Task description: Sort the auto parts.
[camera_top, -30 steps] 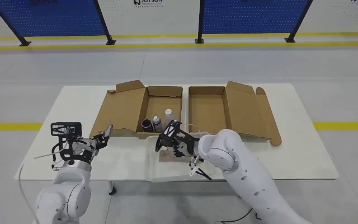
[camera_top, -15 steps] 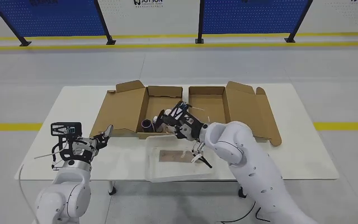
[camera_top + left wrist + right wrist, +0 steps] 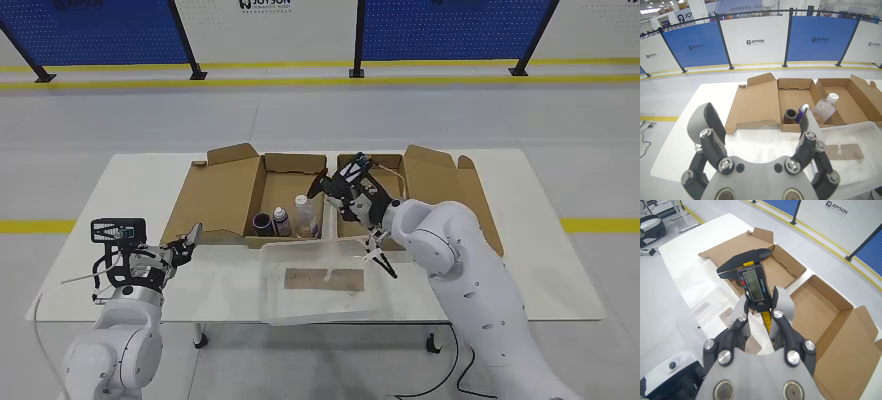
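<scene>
Over the edge between left box (image 3: 780, 266) and right box (image 3: 819, 309), my right gripper (image 3: 761, 306) was clamped on the digital caliper (image 3: 753, 287), mid-carry. Next, I judged: lower it into the right box, then release. My left gripper (image 3: 757, 115) hung open, empty.

Right tool (image 3: 761, 300) clamped — left tool (image 3: 758, 111) spread wide.
</scene>
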`<state>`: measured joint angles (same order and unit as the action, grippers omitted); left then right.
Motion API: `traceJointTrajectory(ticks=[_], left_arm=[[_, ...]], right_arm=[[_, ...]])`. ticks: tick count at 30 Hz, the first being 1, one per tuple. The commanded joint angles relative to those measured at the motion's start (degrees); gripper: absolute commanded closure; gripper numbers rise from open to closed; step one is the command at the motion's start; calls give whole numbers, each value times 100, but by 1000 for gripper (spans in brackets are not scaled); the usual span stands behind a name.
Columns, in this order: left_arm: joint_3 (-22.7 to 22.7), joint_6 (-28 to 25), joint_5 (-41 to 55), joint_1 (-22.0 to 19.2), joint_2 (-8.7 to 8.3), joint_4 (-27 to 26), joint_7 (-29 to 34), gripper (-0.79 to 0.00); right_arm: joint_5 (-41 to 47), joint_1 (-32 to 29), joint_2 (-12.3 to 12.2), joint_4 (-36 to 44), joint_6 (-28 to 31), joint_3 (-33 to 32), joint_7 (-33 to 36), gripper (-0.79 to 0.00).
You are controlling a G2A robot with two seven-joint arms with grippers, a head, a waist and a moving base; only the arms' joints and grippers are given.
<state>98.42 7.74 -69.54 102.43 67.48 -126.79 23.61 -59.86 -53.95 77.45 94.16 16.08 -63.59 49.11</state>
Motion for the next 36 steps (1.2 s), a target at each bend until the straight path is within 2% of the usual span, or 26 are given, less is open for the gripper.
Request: traceJointTrajectory(ticks=[1, 10, 19, 36], left_arm=[[0, 0, 0, 0, 0, 0, 0, -785], [0, 0, 0, 0, 0, 0, 0, -785], [0, 0, 0, 0, 0, 0, 0, -785], [0, 0, 0, 0, 0, 0, 0, -785]], right_arm=[[42, 71, -11, -149, 5, -73, 47, 0], [106, 467, -73, -988, 100, -416, 3, 0], [251, 707, -98, -1637, 7, -591, -396, 0], [541, 511, -123, -2429, -145, -681, -1299, 0]])
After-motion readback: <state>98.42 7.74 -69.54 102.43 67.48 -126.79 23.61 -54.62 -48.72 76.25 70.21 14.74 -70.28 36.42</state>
